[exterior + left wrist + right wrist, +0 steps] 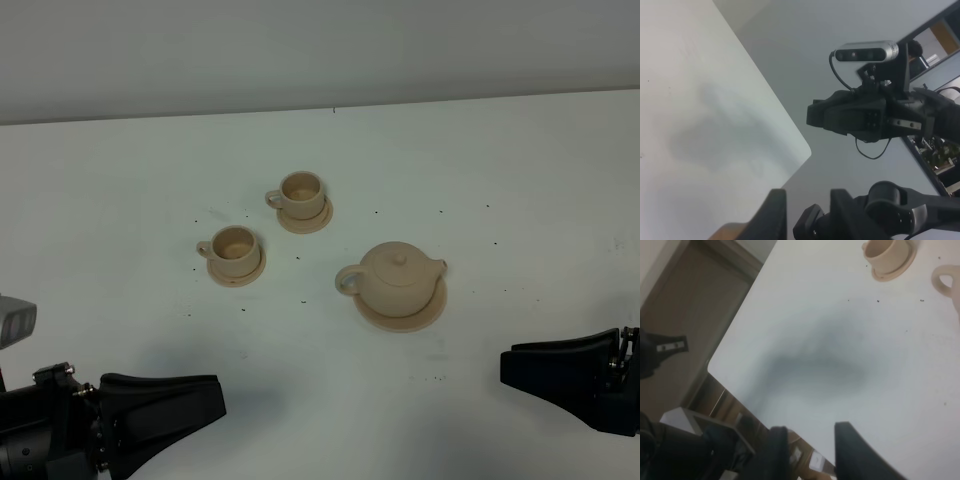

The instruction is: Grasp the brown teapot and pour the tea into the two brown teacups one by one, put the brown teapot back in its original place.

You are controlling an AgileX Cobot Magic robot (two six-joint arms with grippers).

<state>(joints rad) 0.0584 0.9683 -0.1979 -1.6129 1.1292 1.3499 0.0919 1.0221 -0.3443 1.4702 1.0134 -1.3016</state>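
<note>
Tabletop (480, 160): white, with a few dark specks.

Teapot (400, 280): upright on the wide saucer (432, 310), right of centre in the high view. Lid on. Loop handle points toward the cups, spout away from them.

Teacups: both upright to the left of the teapot, each on its own small saucer, handles pointing left. Far cup (302, 190) sits further back. Near cup (234, 245) is closer and more to the left. Neither cup touches the other or the teapot.

Left tool (808, 195): high over the near left part of the tabletop, well apart from the cups. There is a clear gap between the two fingers and nothing in it.

Right tool (810, 429): high at the near right, well apart from the teapot. Its fingers are parted and grip nothing. Its wrist view shows one cup on its saucer and the teapot handle, both far ahead of the fingers.
</note>
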